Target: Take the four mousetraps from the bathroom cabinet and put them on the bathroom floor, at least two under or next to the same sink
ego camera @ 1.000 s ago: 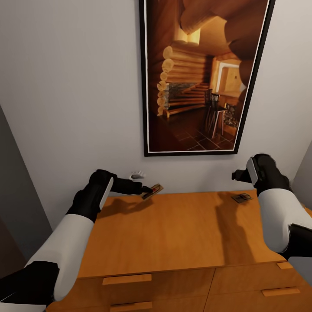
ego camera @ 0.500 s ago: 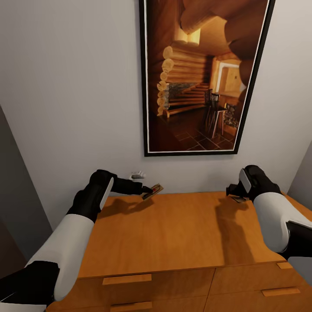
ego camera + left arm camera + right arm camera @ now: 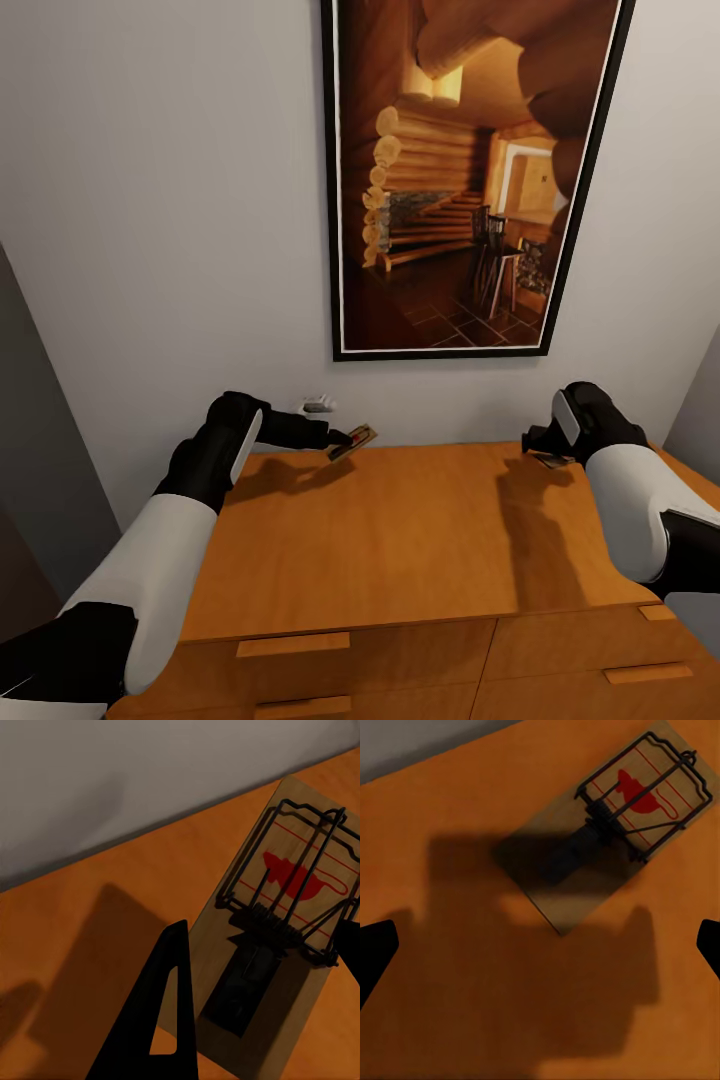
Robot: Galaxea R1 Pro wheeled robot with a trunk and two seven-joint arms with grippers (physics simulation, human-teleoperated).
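Two mousetraps at the cabinet's back edge, one held, one about to be picked.

The left gripper point(image 3: 345, 439) pinches a mousetrap point(image 3: 352, 441) lifted and tilted near the wall, at about 11 o'clock over the cabinet point(image 3: 400, 540) top. The right gripper point(image 3: 540, 447) hovers at 1 o'clock above a second mousetrap point(image 3: 615, 825) lying flat, fingers spread wide on either side. To do this well, the right arm should probably come straight down, centre the wooden base between the fingers, and close across its narrow sides, clear of the wire spring.
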